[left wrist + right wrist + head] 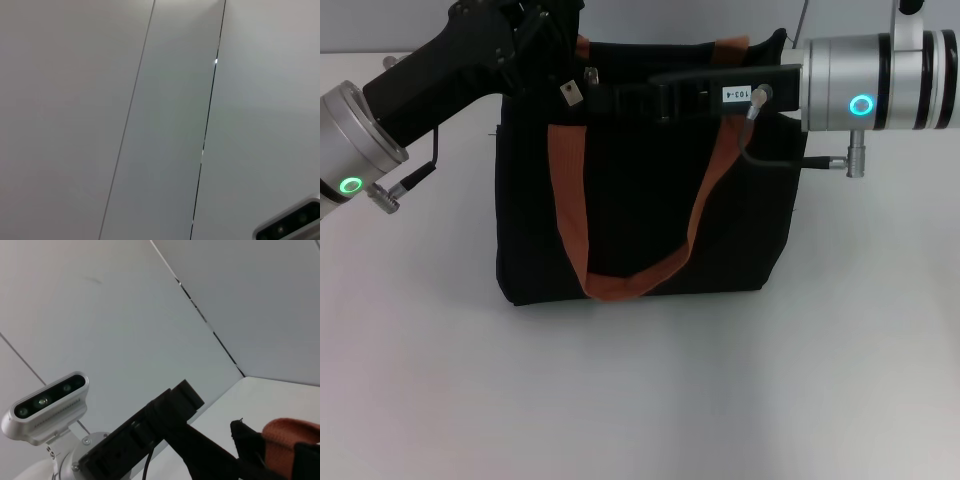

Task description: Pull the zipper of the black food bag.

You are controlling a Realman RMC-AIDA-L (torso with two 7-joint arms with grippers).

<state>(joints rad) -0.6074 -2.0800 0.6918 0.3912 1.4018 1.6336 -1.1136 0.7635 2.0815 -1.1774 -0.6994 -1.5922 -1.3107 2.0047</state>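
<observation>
The black food bag (645, 215) stands upright on the white table (640, 400), with an orange-brown strap (588, 255) hanging down its front. A small silver tab (570, 92), apparently the zipper pull, sits on the bag's top edge near its left end. My right gripper (620, 100) reaches in from the right and lies level along the bag's top, its tip just right of the tab. My left gripper (545, 45) comes in from the upper left and is at the bag's top left corner. In the right wrist view the left gripper (165, 425) is next to a bag corner (250, 437) and strap (290, 437).
A black cable (775, 160) loops from the right wrist across the bag's upper right side. The left wrist view shows grey wall panels (160, 120) and, in the lower right corner, a camera unit. Open table lies in front of the bag and to both sides.
</observation>
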